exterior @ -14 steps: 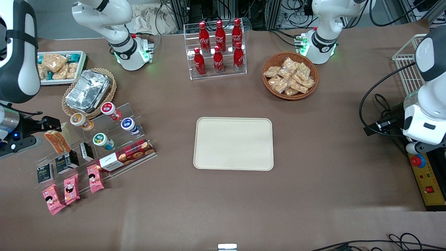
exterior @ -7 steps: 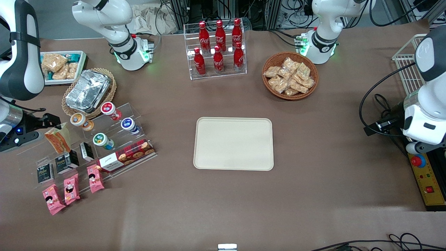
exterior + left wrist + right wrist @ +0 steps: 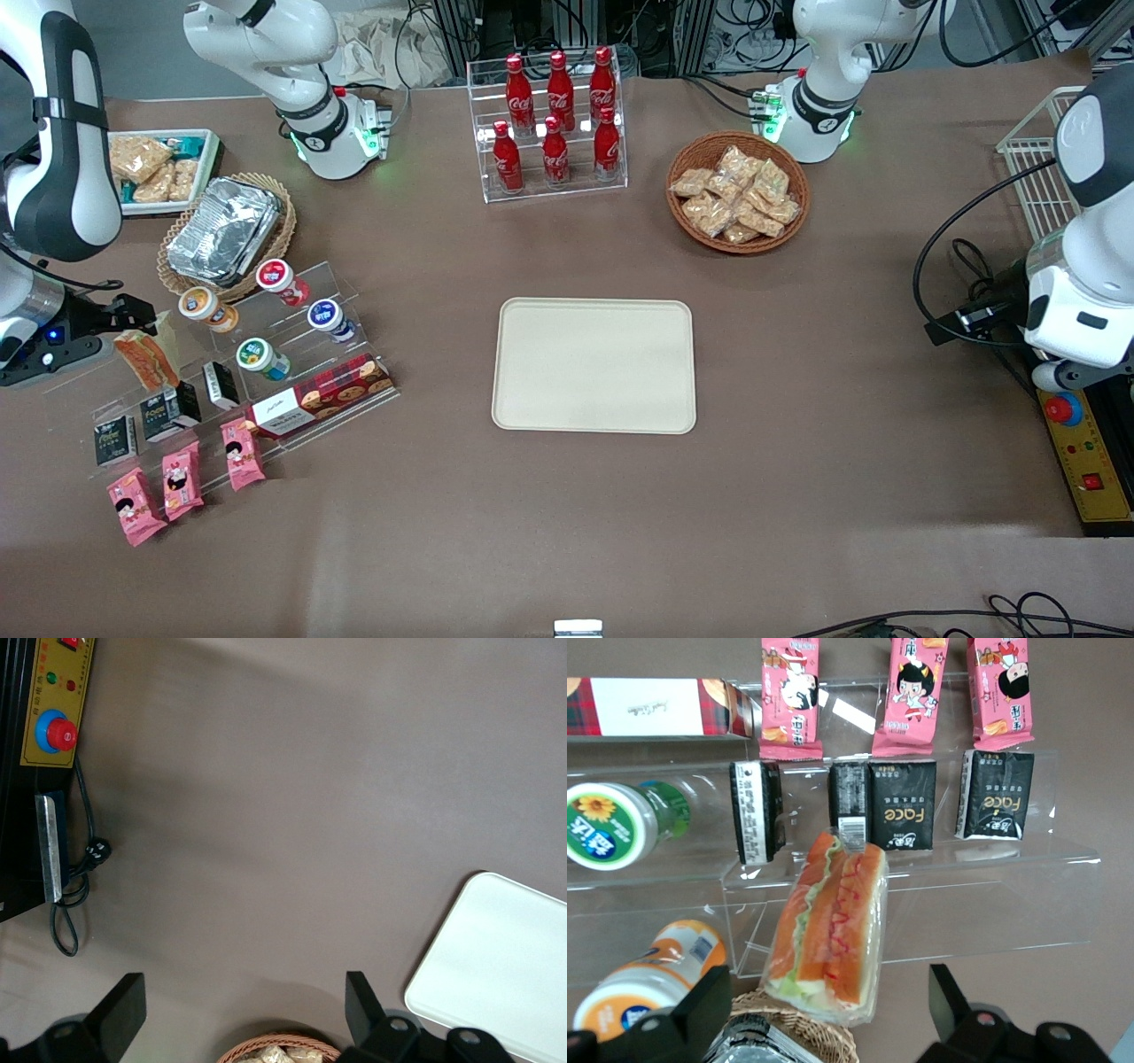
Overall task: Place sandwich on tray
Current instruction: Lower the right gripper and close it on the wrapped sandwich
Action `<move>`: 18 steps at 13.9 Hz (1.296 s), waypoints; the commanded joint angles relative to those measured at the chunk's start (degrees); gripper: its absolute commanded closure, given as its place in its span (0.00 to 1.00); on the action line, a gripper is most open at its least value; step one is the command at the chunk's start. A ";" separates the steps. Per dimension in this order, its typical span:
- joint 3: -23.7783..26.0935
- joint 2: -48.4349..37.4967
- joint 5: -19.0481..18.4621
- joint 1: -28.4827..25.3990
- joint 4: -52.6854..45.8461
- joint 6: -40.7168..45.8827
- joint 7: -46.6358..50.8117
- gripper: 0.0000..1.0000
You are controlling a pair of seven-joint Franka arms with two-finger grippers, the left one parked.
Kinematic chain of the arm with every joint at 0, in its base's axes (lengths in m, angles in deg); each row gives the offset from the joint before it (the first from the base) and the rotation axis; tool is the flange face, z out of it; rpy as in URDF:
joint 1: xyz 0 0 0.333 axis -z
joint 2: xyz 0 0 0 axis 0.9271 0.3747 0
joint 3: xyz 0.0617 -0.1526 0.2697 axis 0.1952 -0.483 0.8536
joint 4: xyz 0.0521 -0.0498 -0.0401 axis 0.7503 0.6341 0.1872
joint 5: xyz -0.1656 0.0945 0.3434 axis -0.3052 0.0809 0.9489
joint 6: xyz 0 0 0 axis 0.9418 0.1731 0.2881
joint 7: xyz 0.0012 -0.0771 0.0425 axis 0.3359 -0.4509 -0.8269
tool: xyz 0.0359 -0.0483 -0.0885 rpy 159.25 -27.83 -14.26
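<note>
- My gripper [image 3: 826,979] is still above the sandwich [image 3: 146,356] on the clear stand [image 3: 292,354], fingers spread and not pinching. Closing off-centre could squash it or slip on the wrap.
- The orange-lidded cup [image 3: 204,307], at one o'clock, could get knocked.
- The tray [image 3: 594,365] lies well apart at three o'clock, so a weak grip risks a drop.

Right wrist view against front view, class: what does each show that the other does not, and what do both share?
Only the right wrist view shows the sandwich's layers close up: orange-red filling and green leaf in clear wrap, with the gripper's fingers apart, still above it.

Only the front view shows the tray, bare, toward the table's middle, plus the cola bottles and the snack basket.

Both show the sandwich, the gripper, the pink packets, the black packs and the clear stepped stand.
</note>
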 commanded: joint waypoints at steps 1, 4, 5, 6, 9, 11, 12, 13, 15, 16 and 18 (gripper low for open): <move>0.16 0.12 -1.39 1.43 1.41 -2.72 -0.76 0.01; 0.25 0.82 -1.21 1.79 2.28 -3.25 -0.59 0.01; 0.25 1.18 -0.86 1.52 2.55 -3.33 -0.41 0.01; 0.34 1.44 -0.60 1.35 2.81 -3.42 -0.32 0.01; 0.34 1.70 -0.60 1.17 2.99 -3.51 -0.23 0.01; 0.34 2.49 -0.60 1.26 2.90 -4.47 -0.23 0.01; 0.34 2.85 -0.60 1.26 2.90 -5.00 -0.58 0.03; 0.34 3.11 -0.60 1.26 2.90 -5.09 -0.67 0.09; 0.34 3.20 -0.60 1.35 2.90 -5.09 -0.85 0.21; 0.34 3.46 -0.60 1.35 2.90 -5.18 -0.85 0.28; 0.34 3.73 -0.60 1.43 2.81 -5.44 -1.11 0.30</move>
